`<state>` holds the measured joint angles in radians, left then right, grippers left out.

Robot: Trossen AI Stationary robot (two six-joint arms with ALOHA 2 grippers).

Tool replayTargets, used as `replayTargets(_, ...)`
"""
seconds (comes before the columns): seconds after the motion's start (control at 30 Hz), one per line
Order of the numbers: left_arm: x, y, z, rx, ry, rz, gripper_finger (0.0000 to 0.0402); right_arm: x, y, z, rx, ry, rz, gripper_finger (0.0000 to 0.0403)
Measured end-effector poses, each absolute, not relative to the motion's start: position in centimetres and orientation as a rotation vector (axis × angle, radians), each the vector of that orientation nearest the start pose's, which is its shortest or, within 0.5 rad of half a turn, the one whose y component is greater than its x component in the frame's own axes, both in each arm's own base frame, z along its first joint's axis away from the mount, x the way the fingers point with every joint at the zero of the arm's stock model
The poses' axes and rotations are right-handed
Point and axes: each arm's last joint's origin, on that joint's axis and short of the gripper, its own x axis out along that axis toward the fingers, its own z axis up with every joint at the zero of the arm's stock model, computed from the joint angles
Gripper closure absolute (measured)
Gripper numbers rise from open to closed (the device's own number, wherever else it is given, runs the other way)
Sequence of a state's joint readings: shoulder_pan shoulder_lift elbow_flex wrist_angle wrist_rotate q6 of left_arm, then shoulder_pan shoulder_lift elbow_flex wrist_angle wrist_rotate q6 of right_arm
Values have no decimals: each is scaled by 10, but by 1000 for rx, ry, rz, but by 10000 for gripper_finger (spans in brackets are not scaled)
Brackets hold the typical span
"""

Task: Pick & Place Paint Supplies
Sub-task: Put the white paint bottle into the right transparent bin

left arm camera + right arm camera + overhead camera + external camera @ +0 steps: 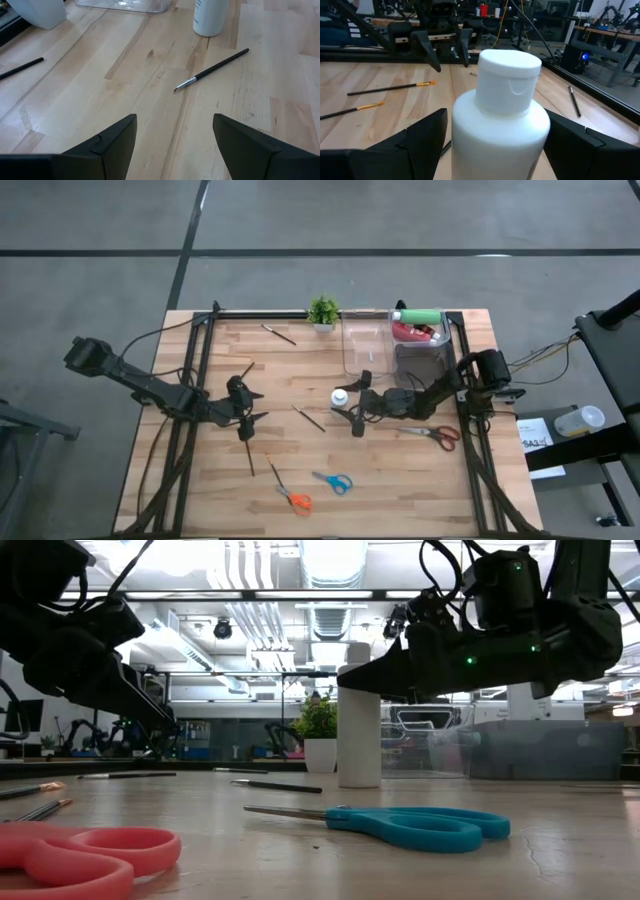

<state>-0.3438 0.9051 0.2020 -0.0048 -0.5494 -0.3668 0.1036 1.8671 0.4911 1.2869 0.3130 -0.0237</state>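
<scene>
The left pincer [250,395] hovers wide at the table's [400,480] nine o'clock, empty. A thin brush [309,418] lies centre. The white bottle [340,396] stands upright between the right pincer's [352,409] wide fingers, untouched.

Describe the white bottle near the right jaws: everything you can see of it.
The white bottle is smooth plastic, with a round body and a narrower flip-top cap, shut. It stands upright on the wooden table, near the middle, in front of the clear bins. The right gripper has its jaws open to either side of it; no contact shows. Small grey printing is visible on its side.
</scene>
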Motion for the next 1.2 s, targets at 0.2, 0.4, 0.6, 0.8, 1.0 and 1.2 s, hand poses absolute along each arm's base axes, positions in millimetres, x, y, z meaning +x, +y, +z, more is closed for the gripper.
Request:
replayTargets(0.2, 149, -37, 138, -47, 591, 309, 135, 298, 22, 118, -45, 94, -208, 108)
replayTargets(0.4, 149, -37, 138, -47, 591, 309, 135, 297, 22, 118, -45, 94, -208, 129)
replayTargets(0.6, 149, -37, 138, -47, 591, 309, 135, 297, 22, 119, -48, 94, -206, 183)
replayTargets(0.8, 149, -37, 138, -47, 591, 309, 135, 297, 22, 118, -47, 100, -206, 192)
replayTargets(1.0, 149, -37, 138, -47, 591, 309, 135, 297, 22, 118, -42, 101, -207, 194)
replayTargets(1.2, 149, -37, 138, -47, 591, 309, 135, 297, 22, 118, -40, 102, -207, 195)
